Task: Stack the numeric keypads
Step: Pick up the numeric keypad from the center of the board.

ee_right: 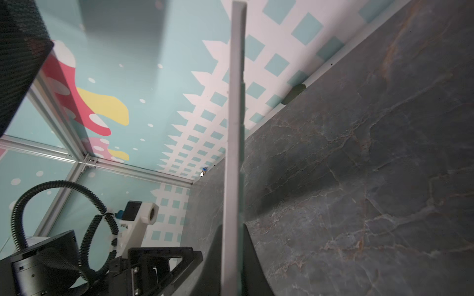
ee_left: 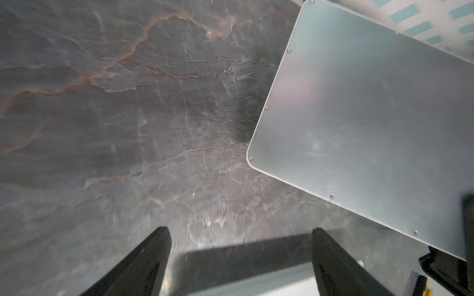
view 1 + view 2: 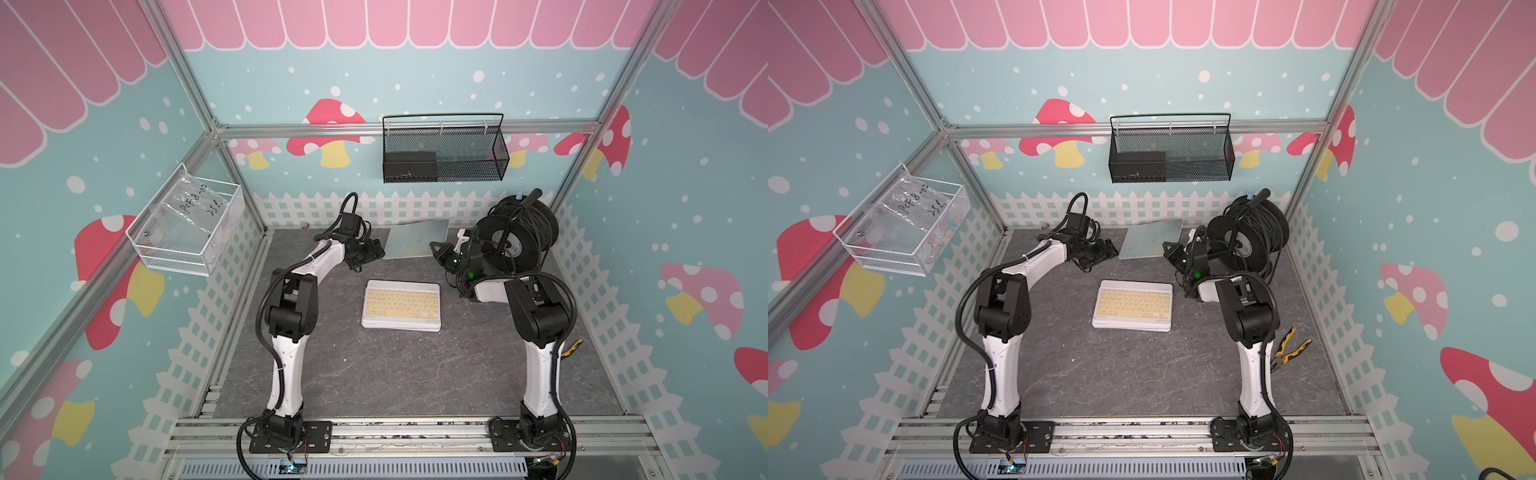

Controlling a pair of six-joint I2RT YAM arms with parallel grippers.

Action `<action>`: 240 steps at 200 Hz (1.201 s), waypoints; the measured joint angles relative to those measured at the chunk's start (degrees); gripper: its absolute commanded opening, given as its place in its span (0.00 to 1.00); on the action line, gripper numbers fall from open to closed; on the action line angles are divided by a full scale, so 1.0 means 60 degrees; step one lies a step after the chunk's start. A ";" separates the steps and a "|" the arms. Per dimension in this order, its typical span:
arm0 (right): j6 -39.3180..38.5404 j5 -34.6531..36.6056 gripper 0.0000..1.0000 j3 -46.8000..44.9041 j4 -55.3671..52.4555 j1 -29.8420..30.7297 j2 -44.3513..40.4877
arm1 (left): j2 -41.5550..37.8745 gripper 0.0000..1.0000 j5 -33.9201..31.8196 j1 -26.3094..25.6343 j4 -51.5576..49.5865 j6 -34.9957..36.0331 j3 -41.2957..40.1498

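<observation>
In both top views the keypads sit in two places. One stack (image 3: pixel 402 305) (image 3: pixel 1134 305) lies at the middle of the table (image 3: pixel 374 374), yellow keys facing up and long axis running left to right. At least one more white edge shows beneath, but the full count cannot be read. One single keypad (image 3: pixel 415 239) (image 3: pixel 1150 239) is farther back, tilted, with its bare metal back turned up and its long axis also roughly left to right. There are two grippers: the right gripper (image 3: pixel 439 249) (image 3: pixel 1172 249) pinches that keypad's right short edge, and the left gripper (image 3: pixel 374 251) (image 3: pixel 1109 251) stands wide open and empty just beside its left edge. One black cable reel (image 3: pixel 515 237) stands behind the right arm. Two baskets hang on the walls, one black mesh (image 3: pixel 444 149) and one white wire (image 3: pixel 187 224). One pair of pliers (image 3: pixel 1287 345) lies at the right. In the left wrist view, two black fingers (image 2: pixel 154 264) are spread with table and the white edge of the stack between them, and the single keypad (image 2: pixel 372 115) lies apart from them. In the right wrist view, the single keypad (image 1: pixel 234 128) shows edge-on as a thin grey strip, and the right gripper (image 1: pixel 232 225) presses a finger against each face.
</observation>
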 measured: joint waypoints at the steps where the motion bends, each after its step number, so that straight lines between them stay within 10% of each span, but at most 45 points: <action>1: -0.0036 0.0011 0.10 -0.0018 -0.0036 0.0000 -0.0058 | -0.0069 0.89 -0.0004 -0.0004 0.0018 -0.0018 -0.0051; 50: -0.2783 0.1184 0.11 -0.0299 -0.2484 0.0415 -0.3370 | -0.3832 0.89 -0.0073 -0.0390 0.1053 -0.0714 -0.2422; 113: -0.6470 0.4455 0.12 -0.0044 -0.6371 0.2608 -0.5836 | -0.5818 0.89 -0.1209 -0.2616 0.0874 -0.1202 -0.2222; 175: -0.8098 0.6572 0.11 -0.0652 -0.7610 0.3770 -0.6568 | -0.5705 0.88 -0.2838 -0.3861 0.0594 -0.1534 -0.1555; 240: -0.9125 0.6972 0.10 -0.1315 -0.7009 0.4146 -0.6790 | -0.3475 0.87 -0.2131 -0.4054 -0.0025 -0.2222 0.0149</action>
